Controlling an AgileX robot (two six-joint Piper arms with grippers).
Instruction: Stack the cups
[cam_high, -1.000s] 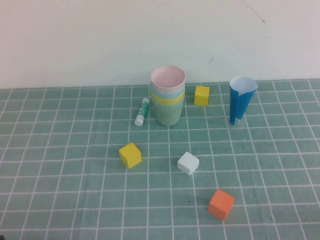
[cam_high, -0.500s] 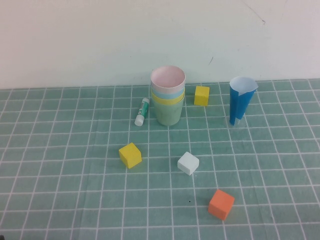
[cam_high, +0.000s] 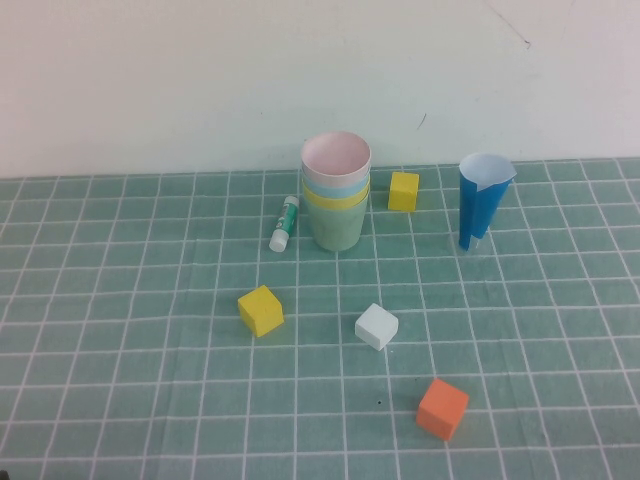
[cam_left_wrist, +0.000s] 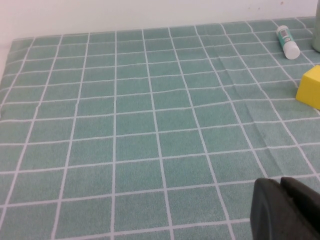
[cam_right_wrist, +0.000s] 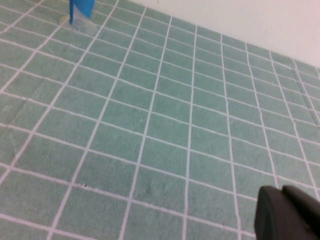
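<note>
Nothing has shifted over the last second: the cups (cam_high: 336, 192) stay nested in one stack near the table's (cam_high: 120, 380) far edge. The left gripper (cam_left_wrist: 286, 210) and right gripper (cam_right_wrist: 287, 214) hang pressed together, empty, well apart from it. The stacking looks finished.

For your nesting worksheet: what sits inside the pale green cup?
Nested in the pale green cup: yellow cup, light blue cup, pink cup innermost, only rims showing. Their lower bodies are covered. Both grippers are shut, away.
</note>
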